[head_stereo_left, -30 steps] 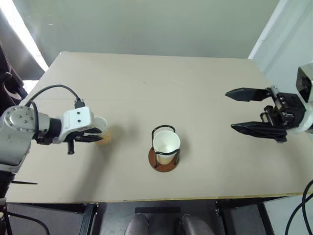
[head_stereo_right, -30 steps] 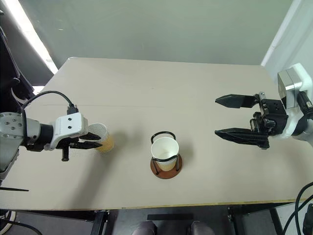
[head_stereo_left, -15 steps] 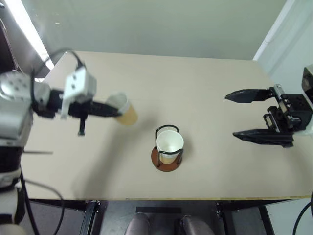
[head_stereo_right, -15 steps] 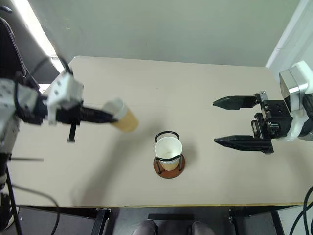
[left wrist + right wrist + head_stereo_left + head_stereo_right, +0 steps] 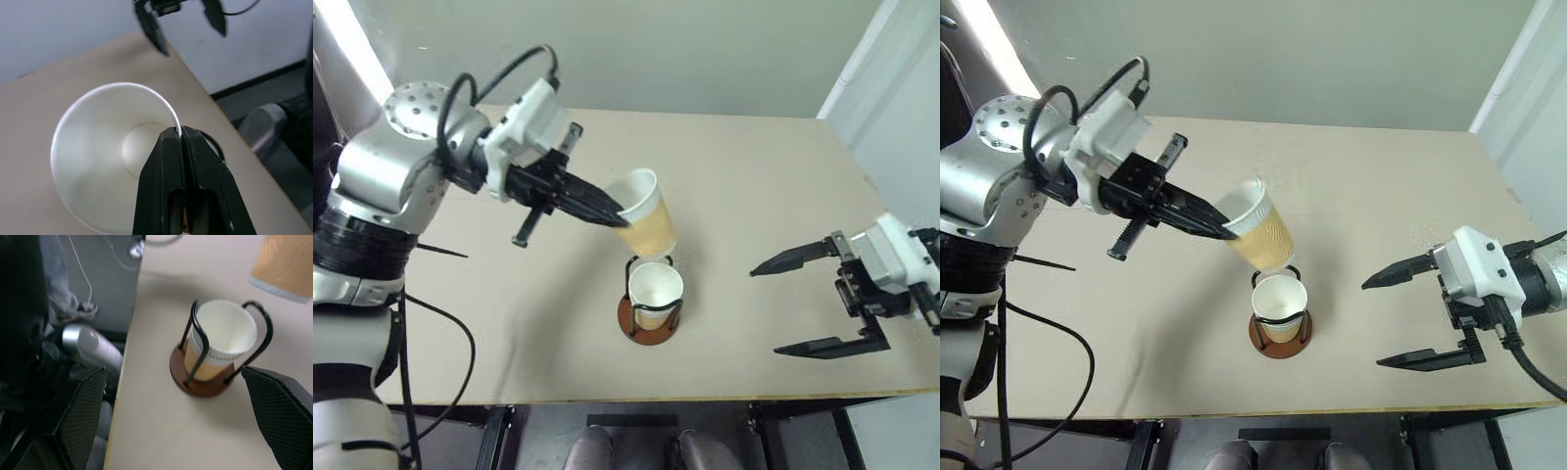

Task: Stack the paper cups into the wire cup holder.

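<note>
Honestly I'm not finding any readable text here. The paper cups [image 5: 1258, 230] are showing patterned yellow-orange sides and white insides, no logo or lettering. The wire cup holder [image 5: 205, 377] isn't carrying any label on its base. The grey robot arm housings are looking unmarked too, though a tiny marking there might be getting lost at this size. The table [image 5: 754, 176] is showing no stickers, numbers or signs.

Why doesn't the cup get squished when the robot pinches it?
The cup is probably light: the jaws pinch only its rim. Thin paper could dent, though the rolled rim likely stiffens it. Tapered and tilted, it might roll if dropped.
</note>
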Motion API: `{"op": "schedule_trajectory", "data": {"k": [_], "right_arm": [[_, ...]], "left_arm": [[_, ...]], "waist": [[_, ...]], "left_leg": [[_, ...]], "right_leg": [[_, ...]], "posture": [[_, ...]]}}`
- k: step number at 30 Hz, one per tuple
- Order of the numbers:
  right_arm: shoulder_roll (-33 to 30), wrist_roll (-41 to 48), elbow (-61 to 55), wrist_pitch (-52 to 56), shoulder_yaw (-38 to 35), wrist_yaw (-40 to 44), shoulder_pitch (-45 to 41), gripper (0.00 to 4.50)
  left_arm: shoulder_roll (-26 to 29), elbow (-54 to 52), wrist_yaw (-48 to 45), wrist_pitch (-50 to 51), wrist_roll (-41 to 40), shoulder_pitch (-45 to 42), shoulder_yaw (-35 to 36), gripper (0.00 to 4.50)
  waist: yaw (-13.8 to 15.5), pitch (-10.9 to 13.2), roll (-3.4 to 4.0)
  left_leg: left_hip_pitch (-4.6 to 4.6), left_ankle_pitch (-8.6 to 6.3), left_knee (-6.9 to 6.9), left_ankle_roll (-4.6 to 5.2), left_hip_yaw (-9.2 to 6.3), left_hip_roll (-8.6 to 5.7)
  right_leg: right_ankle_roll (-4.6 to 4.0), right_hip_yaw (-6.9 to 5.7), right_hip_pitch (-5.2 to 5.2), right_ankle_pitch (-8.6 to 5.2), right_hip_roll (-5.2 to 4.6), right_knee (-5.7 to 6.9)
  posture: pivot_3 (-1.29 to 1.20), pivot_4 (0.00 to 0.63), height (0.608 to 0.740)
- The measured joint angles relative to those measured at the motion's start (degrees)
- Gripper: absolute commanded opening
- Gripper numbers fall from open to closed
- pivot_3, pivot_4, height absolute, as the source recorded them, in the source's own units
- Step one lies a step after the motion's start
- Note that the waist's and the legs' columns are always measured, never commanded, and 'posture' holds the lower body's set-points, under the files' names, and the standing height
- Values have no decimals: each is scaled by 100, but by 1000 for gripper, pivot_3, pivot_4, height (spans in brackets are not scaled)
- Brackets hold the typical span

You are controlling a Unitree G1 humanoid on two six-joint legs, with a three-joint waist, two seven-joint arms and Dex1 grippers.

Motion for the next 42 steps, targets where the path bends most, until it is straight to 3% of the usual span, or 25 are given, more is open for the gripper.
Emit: {"op": "schedule_trajectory", "data": {"k": [10, 27, 32, 38, 42], "right_arm": [[-16, -428, 312, -260, 160, -189, -251, 4500], [-49, -386, 691, -245, 146, -232, -615, 4500], [-121, 178, 1184, -17, -484, 35, -740, 4500], [-558, 87, 1519, 29, -1503, 741, 151, 4500], [-612, 44, 1550, -4, -1551, 753, 180, 4500]], "left_arm": [[216, -250, -4, -808, -247, -326, -1230, 46], [-85, 274, -12, -2161, 708, -659, -2127, 46], [-141, 301, -16, -2225, 731, -661, -2127, 46], [-175, 300, -22, -2231, 699, -695, -2256, 46], [-195, 301, -23, -2231, 660, -707, -2385, 960]], "waist": [[8, 1, 2], [13, 2, 3], [33, 2, 3], [71, 2, 5], [57, 3, 7]], "left_leg": [[-6, -45, 71, 80, 29, -11], [-8, -51, 70, 89, 79, -11], [-13, -52, 70, 90, 88, -18], [-22, -60, 71, 96, 101, -27], [-13, -62, 74, 101, 106, -28]], "right_leg": [[57, 53, 16, 34, -18, -41], [74, 102, 5, 42, -20, -60], [81, 119, 0, 41, -20, -63], [89, 139, -9, 37, -25, -69], [91, 143, -9, 38, -23, -61]], "posture": [[0, 150, 740], [0, 150, 740], [0, 150, 740], [0, 150, 740], [0, 150, 740]]}}
